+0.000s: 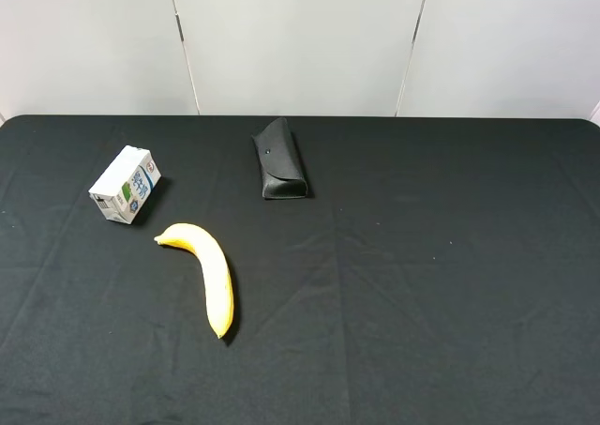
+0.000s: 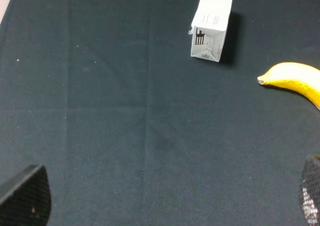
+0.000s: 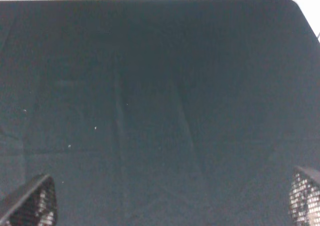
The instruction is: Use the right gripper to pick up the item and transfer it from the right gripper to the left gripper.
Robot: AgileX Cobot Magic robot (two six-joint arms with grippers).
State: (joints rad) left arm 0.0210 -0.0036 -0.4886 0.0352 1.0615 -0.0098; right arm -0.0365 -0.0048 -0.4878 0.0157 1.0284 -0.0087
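- Fingertips of the left gripper (image 2: 165, 201) sit closest to the left wrist camera, one mesh-patterned pad (image 2: 25, 196) at each lower corner, spread wide with only bare cloth (image 2: 125, 136) between them.
- Ahead of those fingers lies the carton (image 2: 210, 26), on its side, its folded end facing them; nothing touches it.
- Just beside the carton, off toward one finger's side, the banana (image 2: 295, 81) shows its stem tip; the two do not touch.
- Seen from the high camera, the carton (image 1: 125, 184) rests on the left part of the cloth (image 1: 422, 284), the banana (image 1: 208, 273) just in front of it, curving toward the table's front edge.
- Farther back, near the middle, lies a black case (image 1: 279, 159), well apart from both.
- Right gripper (image 3: 170, 206): its fingers (image 3: 30, 203) are likewise spread wide, holding nothing, with only dark cloth ahead of them and the carton not in that view.
- Neither arm appears in the high view.
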